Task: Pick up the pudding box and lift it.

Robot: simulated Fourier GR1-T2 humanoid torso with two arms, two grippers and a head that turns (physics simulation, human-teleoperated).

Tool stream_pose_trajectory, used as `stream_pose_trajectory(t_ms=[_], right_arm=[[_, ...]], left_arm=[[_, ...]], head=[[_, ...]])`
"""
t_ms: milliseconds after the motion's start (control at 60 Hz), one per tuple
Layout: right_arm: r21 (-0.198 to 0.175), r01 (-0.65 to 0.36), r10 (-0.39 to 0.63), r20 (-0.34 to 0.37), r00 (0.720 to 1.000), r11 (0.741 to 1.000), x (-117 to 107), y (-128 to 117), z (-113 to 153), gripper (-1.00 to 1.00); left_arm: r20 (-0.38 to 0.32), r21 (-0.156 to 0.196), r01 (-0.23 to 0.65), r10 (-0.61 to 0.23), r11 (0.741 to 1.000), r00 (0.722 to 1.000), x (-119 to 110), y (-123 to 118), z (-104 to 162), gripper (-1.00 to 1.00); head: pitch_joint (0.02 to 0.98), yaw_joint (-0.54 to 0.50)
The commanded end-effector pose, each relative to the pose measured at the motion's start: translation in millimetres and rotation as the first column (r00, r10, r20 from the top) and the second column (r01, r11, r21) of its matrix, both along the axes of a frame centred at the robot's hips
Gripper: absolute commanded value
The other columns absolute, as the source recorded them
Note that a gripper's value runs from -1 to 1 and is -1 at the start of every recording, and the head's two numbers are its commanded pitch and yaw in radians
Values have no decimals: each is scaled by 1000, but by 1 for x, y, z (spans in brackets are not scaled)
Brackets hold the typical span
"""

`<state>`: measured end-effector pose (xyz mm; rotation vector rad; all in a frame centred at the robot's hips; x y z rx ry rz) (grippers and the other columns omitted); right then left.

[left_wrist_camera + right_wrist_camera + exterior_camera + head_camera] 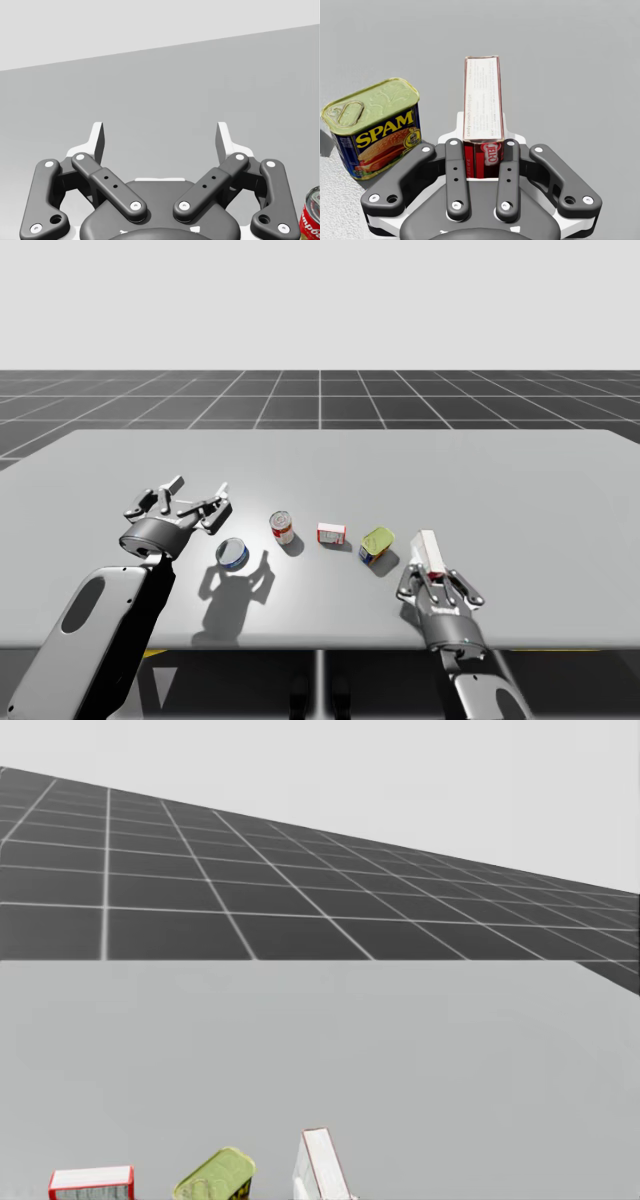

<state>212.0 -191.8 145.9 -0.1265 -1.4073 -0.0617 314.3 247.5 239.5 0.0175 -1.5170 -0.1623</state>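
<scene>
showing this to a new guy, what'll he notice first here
My right gripper, shut on the narrow red-and-white box between its fingers, beside the yellow-topped blue tin. Then my left gripper, open, near the flat blue can.

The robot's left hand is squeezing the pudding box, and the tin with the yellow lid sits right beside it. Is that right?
Not quite. It is the right gripper that is squeezing the pudding box, as the right wrist view shows; the left gripper is open and empty. The tin with the yellow lid does sit right beside it.
</scene>
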Motion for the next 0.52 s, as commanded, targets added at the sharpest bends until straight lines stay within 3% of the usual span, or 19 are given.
stream_pose_trajectory(t_ms=[17,250,517], right_arm=[[-29,69,-66,107,992,997,9,-9,37,1000],[-42,87,-74,242,967,995,11,-14,86,1000],[-57,95,-65,395,916,994,7,-13,136,1000]], left_arm=[[0,0,-2,2,1000,1000,0,1,0,-1000],[2,-2,-5,5,1000,1000,1,1,0,-1000],[4,-4,-11,11,1000,1000,1,2,1,-1000]], head=[[452,-432],[454,-437],[454,-441]])
